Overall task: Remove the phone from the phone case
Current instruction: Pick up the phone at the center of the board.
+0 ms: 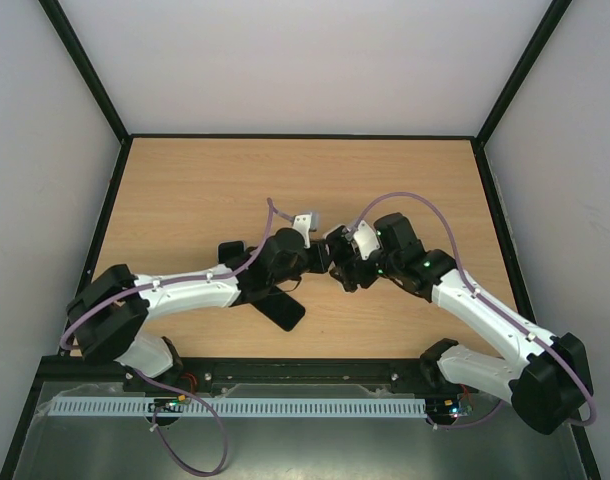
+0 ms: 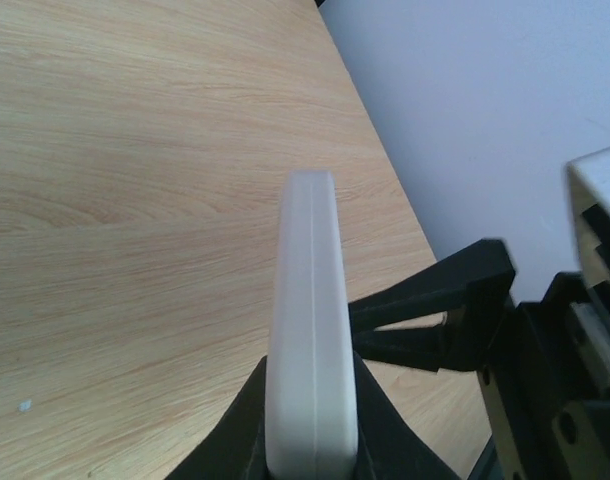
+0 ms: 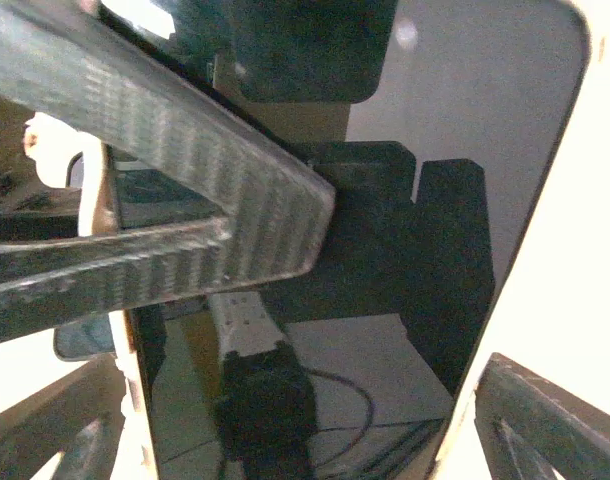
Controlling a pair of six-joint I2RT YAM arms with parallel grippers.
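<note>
Close by, a spare black phone (image 1: pixel 282 309) lies flat on the worktop (image 1: pixel 405 180) under the left arm. Past it, the left gripper (image 2: pixel 310 425) has its jaws clenched on the phone case (image 2: pixel 310 290), held up on its edge. The phone (image 3: pixel 455 120) sits inside it. The right gripper (image 3: pixel 405 300) has its jaws wide apart, one finger (image 3: pixel 185 170) at each side of the phone. A hard push could make the case slip out and fall. Only the right wrist view shows the phone's face; the left shows just a thin edge.
</note>
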